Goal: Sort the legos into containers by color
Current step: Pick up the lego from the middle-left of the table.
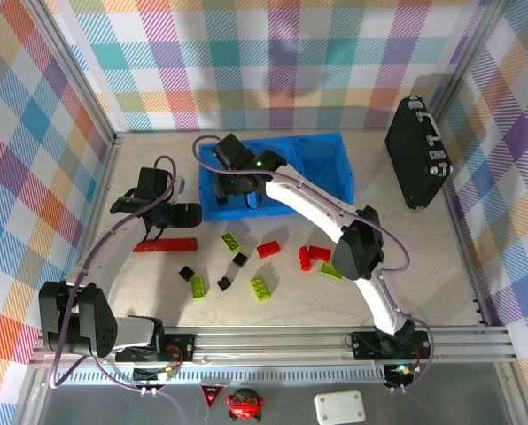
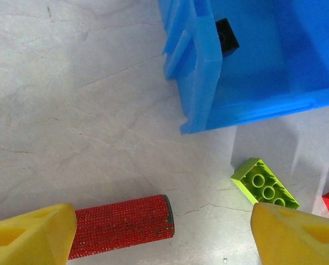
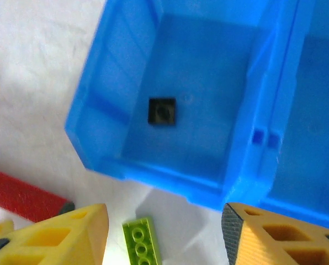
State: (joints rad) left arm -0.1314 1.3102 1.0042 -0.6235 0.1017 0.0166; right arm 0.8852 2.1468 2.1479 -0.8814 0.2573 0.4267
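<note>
A pale marbled tabletop (image 1: 423,266), walled in pastel plaid, carries a translucent blue plastic tray of three joined bins (image 1: 335,177) at its far middle. A black hard case with silver latches (image 1: 416,164) stands to the tray's right. Seen from above, the right pincer (image 1: 246,197) hangs over the tray's left-end bin. The left pincer (image 1: 191,213) hovers just left of the tray, above a long red bar with a black end (image 1: 165,245). Small studded plastic bricks in lime-green (image 1: 261,288), red (image 1: 267,250) and black (image 1: 186,273) lie scattered in front of the tray.

From the left wrist, the left pincer (image 2: 163,234) is spread wide and empty over the red bar (image 2: 123,225). A lime-green brick (image 2: 265,185) lies near the tray (image 2: 203,83), and a black brick (image 2: 227,36) sits inside the bin.

From the right wrist, the right pincer (image 3: 164,232) is spread and holds nothing. One black brick (image 3: 162,111) rests on the floor of the tray (image 3: 98,110). A lime-green brick (image 3: 141,243) lies on the tabletop between the fingers, with the red bar (image 3: 21,193) at left.
</note>
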